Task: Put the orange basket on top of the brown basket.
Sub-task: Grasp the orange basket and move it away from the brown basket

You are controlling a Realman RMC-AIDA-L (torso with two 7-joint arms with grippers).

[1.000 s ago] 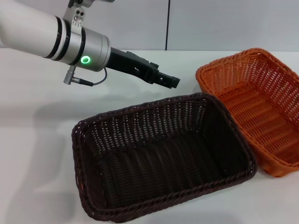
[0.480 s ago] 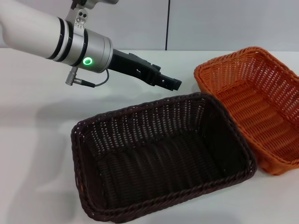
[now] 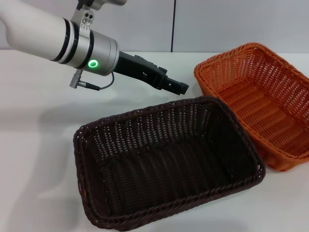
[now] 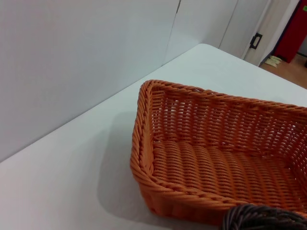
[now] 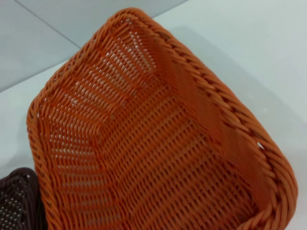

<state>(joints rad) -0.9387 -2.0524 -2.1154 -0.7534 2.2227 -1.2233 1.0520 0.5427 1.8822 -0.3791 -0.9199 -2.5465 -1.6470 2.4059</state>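
Note:
The orange basket [image 3: 251, 101] is at the right of the head view, open side up, its long side close beside the right rim of the brown basket [image 3: 164, 164]. The brown basket sits on the white table in the front middle. My left gripper [image 3: 177, 87] hangs above the table just behind the brown basket's far rim and left of the orange basket's corner, touching neither. The left wrist view shows the orange basket [image 4: 216, 163] from outside, with a bit of brown rim [image 4: 264, 220]. The right wrist view looks down into the orange basket [image 5: 144, 143]. My right gripper is out of view.
The white table [image 3: 38, 145] stretches to the left and behind the baskets. A grey wall [image 3: 217, 24] with a vertical seam runs along the table's far edge. A doorway and a red object [image 4: 292, 28] show far off in the left wrist view.
The orange basket has shifted left and up in the head view, closer to the left gripper. The left arm has edged slightly forward. The brown basket has stayed put.

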